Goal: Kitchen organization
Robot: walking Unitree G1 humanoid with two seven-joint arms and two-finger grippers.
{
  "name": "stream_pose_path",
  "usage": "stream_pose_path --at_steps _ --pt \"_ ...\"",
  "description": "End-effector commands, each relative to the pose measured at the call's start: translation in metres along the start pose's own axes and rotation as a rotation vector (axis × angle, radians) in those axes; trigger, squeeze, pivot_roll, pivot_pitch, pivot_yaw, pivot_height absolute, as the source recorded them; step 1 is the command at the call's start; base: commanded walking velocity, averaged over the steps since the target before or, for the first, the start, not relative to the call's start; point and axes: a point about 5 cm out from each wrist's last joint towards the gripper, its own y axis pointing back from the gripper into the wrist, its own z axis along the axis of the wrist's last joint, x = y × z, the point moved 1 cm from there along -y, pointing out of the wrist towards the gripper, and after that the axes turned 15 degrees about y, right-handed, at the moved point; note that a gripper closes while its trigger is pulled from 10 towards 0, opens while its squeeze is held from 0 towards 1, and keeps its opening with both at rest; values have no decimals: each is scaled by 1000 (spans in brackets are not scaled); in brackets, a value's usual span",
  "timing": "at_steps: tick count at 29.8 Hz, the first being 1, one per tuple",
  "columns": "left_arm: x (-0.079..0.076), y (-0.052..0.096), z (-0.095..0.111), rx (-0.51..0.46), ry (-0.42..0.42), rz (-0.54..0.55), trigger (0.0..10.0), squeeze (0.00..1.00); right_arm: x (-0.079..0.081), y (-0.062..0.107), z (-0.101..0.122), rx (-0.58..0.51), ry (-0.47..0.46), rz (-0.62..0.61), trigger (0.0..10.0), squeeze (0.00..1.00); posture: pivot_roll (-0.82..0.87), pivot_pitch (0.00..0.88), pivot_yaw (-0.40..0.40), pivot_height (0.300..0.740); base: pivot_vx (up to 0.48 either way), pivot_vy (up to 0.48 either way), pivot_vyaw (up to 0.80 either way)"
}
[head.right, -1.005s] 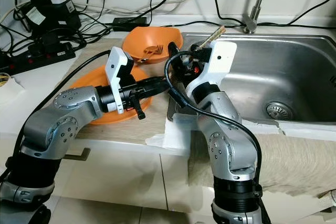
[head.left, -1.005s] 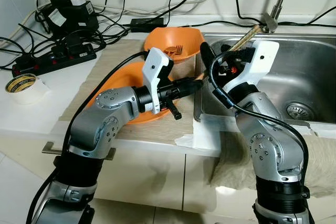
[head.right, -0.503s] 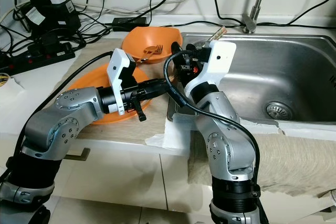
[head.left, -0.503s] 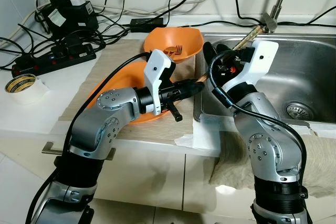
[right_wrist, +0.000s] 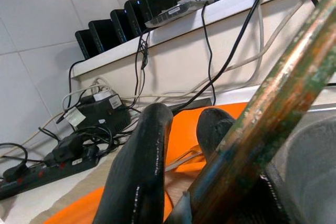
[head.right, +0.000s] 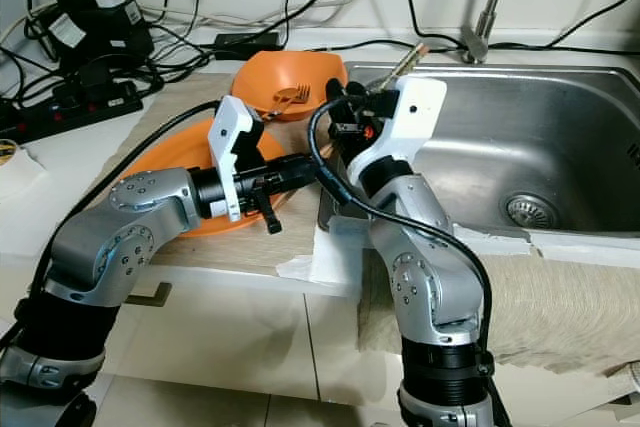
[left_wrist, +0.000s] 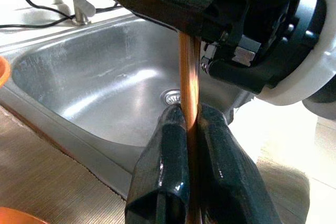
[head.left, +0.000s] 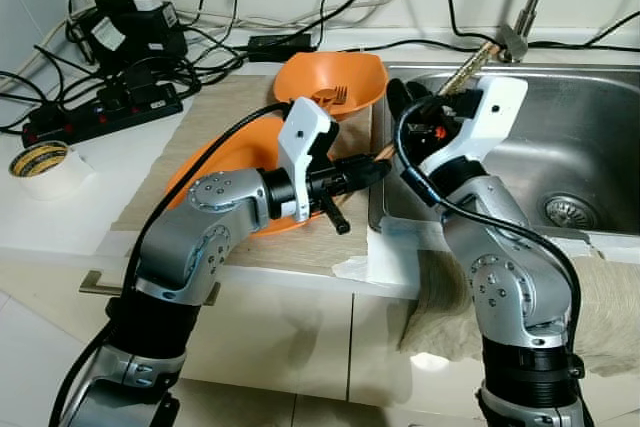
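Clamping the long wooden chopstick (left_wrist: 188, 82) in the left gripper (left_wrist: 190, 129), with the right gripper (head.right: 345, 112) open, a handover was judged underway; mistimed release risked dropping it into the steel sink (head.left: 590, 137).

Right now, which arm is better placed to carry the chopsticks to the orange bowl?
Probably the left: the left gripper is already shut on the chopsticks, and its arm lies beside the orange bowl. The right gripper sits by the sink.

Orange bowl (head.left: 335, 80), orange plate (head.left: 228, 155); brown chopsticks (left_wrist: 188, 72) (green-stained); steel-grey sink (head.left: 590, 137); black claw fingers (left_wrist: 163, 177).
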Motion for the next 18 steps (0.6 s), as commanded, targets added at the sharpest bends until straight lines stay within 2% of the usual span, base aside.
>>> stream_pose_path --at_steps 1,9,10,11,12,14,15,16,18 --pt "3 5 9 -10 -51 33 10000 0 -15 4 -14 76 32 -80 0 0 -9 0 75 736 0 0 0" --pt "5 5 9 0 -51 49 10000 0 -15 4 -15 77 34 -82 0 0 -9 0 75 736 0 0 0" --pt "5 5 9 0 -54 51 10000 161 -15 4 -15 77 35 -82 0 0 -10 0 76 736 0 0 0" --pt "6 5 9 0 -55 52 10000 408 -15 4 -15 77 35 -82 0 0 -10 0 76 736 0 0 0" --pt "6 5 9 0 -55 53 10000 510 -15 4 -15 76 36 -82 0 0 -10 0 76 736 0 0 0" --pt "6 4 10 -1 -56 54 10000 929 -15 4 -14 74 36 -83 0 0 -11 0 76 736 0 0 0" --pt "6 4 10 -1 -56 54 10000 929 -15 4 -14 74 36 -83 0 0 -11 0 76 736 0 0 0" --pt "6 4 10 -2 -56 55 10000 1000 -15 4 -14 72 36 -83 0 0 -11 0 76 736 0 0 0" --pt "6 4 11 -4 -59 57 10000 1000 -15 4 -13 66 35 -84 0 0 -12 0 76 736 0 0 0"
